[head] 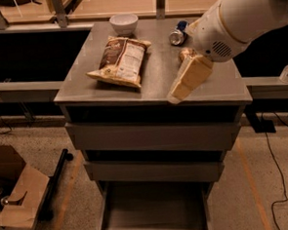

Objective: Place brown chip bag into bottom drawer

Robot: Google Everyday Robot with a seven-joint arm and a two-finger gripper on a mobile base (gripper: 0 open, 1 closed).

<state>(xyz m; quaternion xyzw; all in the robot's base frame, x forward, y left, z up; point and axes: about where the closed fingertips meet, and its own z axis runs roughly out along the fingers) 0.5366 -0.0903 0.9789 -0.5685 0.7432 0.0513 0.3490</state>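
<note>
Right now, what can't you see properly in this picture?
Camera view:
The brown can: mostly hidden behind the gripper, which hangs over the cabinet top's right front.
The bottom drawer: front cut off by the lower edge.
The brown chip bag: label words too small to read.

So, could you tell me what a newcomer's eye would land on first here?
Probably the big white arm filling the upper right, its tan gripper over the front right of the cabinet top. Next, the brown chip bag lying on that top, and the bottom drawer pulled open below.
</note>
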